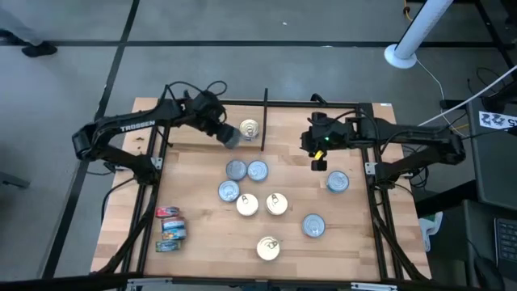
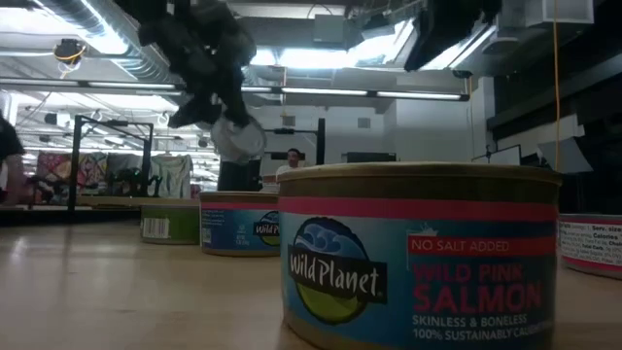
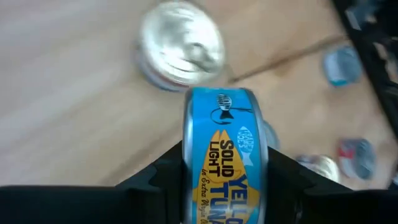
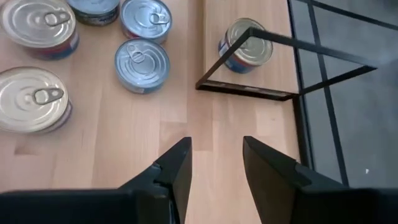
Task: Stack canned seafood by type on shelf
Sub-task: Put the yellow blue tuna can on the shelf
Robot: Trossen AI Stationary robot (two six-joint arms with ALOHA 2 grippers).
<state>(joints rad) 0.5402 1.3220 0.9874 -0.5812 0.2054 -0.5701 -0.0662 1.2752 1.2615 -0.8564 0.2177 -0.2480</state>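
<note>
Tuna tin [image 3: 225, 158] edge-on in left pincer [image 1: 229, 137], top hidden

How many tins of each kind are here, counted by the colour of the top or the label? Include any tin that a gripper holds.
silver-blue tops: 5
pale gold tops: 4
red-and-blue labels: 3
blue tuna tin, held in the left gripper: 1
Total: 13

Overhead, table-level and two wrist views, all sharing the shelf [image 1: 202, 242].

Right tool [image 4: 214, 163] parted over wooden shelf [image 4: 186, 124], tins [image 4: 142, 65] beyond, one tin [image 4: 245, 45] behind black divider bar [image 4: 244, 91]
</note>
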